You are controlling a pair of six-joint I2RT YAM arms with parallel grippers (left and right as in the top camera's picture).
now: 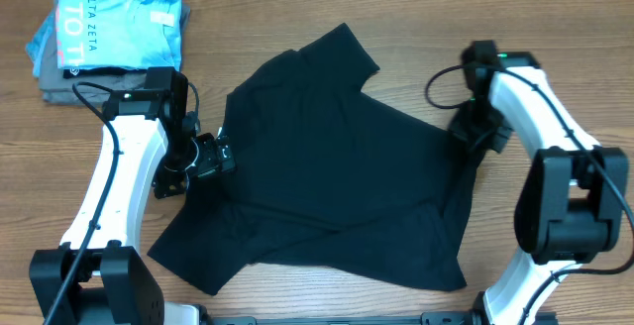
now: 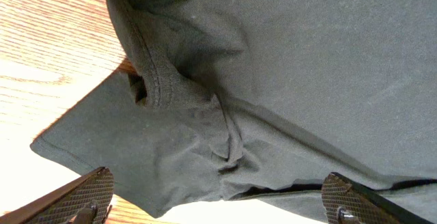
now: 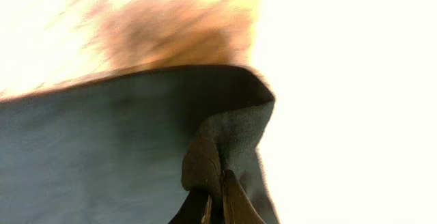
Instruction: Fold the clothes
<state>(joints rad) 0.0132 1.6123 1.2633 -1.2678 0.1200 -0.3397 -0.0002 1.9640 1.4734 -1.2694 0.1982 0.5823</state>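
Overhead, shirt [image 1: 337, 157] lies crumpled between the arms; right gripper [image 1: 472, 127] pinches its right edge (fabric bunched in the jaws), left gripper [image 1: 220, 153] gapes empty over the left edge, so spreading likely goes rightward.

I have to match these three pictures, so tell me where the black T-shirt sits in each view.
Overhead: black T-shirt spread across the middle of the wooden table.
Left wrist: fills most of the frame, ribbed edge at upper left.
Right wrist: lower left, an edge pinched in the right pincer at bottom centre.
Shared landmark: the wooden table, blurred in the right wrist view.
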